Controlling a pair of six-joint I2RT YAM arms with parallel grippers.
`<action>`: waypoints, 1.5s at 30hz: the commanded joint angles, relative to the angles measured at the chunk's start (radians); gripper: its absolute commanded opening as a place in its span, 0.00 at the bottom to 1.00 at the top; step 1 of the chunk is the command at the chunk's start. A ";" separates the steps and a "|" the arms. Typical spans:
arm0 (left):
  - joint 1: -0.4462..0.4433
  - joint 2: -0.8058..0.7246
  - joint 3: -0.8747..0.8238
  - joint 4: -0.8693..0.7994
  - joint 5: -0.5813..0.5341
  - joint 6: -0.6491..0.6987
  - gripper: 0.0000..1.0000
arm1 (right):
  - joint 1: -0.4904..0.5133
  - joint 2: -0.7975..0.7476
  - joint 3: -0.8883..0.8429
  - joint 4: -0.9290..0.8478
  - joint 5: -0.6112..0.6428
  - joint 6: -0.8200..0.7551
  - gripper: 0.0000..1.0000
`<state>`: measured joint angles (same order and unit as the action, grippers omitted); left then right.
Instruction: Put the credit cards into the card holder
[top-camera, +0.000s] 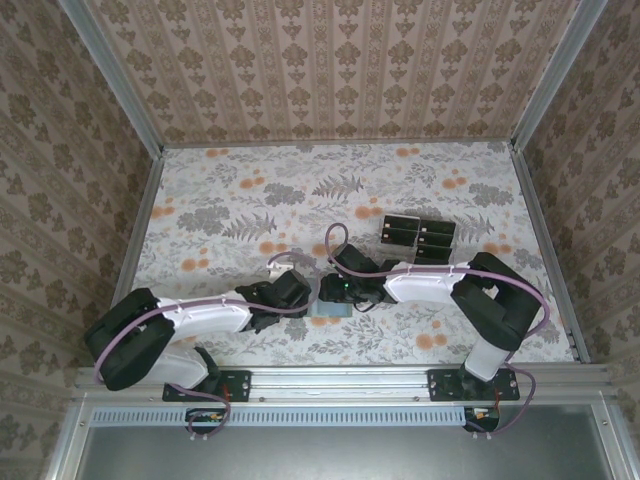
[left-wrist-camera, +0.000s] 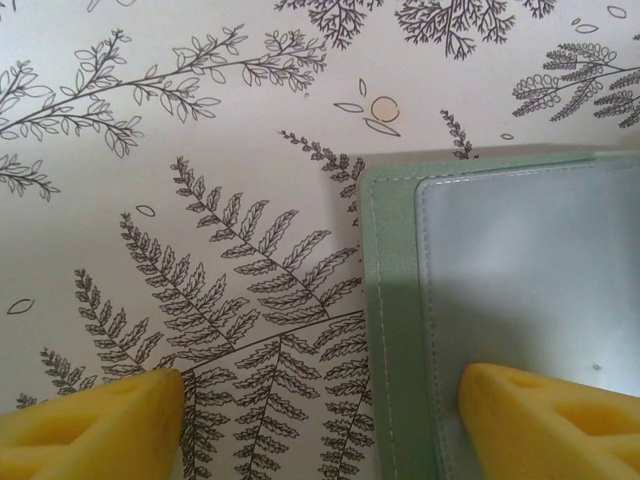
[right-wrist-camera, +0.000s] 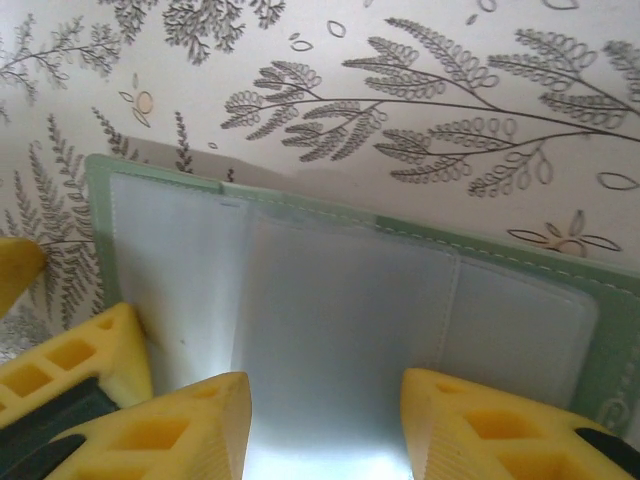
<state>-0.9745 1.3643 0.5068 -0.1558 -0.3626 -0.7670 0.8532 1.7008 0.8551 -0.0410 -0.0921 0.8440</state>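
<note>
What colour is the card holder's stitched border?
Pale sage green; the card holder shows best in the right wrist view.

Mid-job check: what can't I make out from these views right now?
Top view: the card holder is mostly covered by the left pincer and right pincer.
Top view: the credit cards are too small to count or read.
Right wrist view: fingers and glare blot out the holder's near pockets.
Left wrist view: the frame edge cuts off the holder's right part.
</note>
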 joint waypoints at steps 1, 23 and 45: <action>-0.015 0.049 -0.011 0.014 0.040 -0.020 0.77 | -0.006 0.035 -0.026 0.053 -0.070 0.047 0.45; -0.029 -0.354 -0.177 0.105 0.048 0.037 0.78 | -0.008 0.049 -0.040 0.166 -0.113 0.171 0.51; -0.142 -0.213 -0.157 0.299 0.048 0.133 0.78 | -0.014 0.074 -0.077 0.262 -0.142 0.300 0.55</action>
<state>-1.1069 1.1255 0.3168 0.1085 -0.2897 -0.6643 0.8413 1.7424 0.8051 0.2153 -0.2173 1.1202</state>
